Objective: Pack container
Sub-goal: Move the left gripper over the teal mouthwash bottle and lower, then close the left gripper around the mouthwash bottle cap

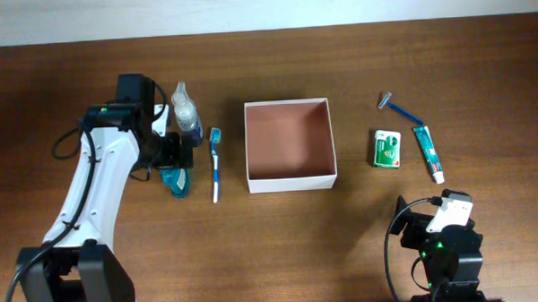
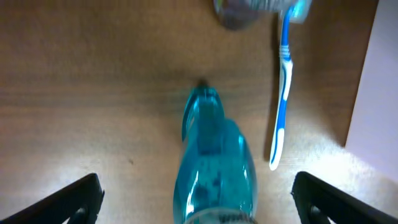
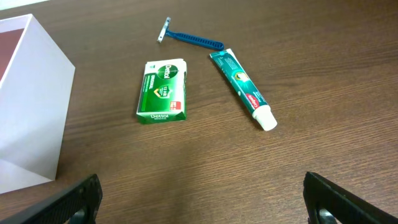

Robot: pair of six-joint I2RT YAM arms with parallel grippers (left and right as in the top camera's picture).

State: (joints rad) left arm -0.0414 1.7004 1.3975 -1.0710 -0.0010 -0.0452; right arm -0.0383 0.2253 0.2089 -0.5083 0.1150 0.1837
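Wooden counter (image 1: 481, 63) carries the container (image 1: 292, 180), empty: nothing is packed yet. Left fingers (image 2: 68, 202) gape astride a blue bottle (image 2: 214, 168), container beyond their right tip; right fingers (image 3: 348, 199) gape too, empty, green packet (image 3: 163, 91) and toothpaste (image 3: 242, 89) ahead.

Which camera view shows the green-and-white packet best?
The right wrist view: the green-and-white packet lies large and unobstructed, its label readable, between the container and the toothpaste tube. Overhead shows it small, right of the container. The left wrist view misses it.
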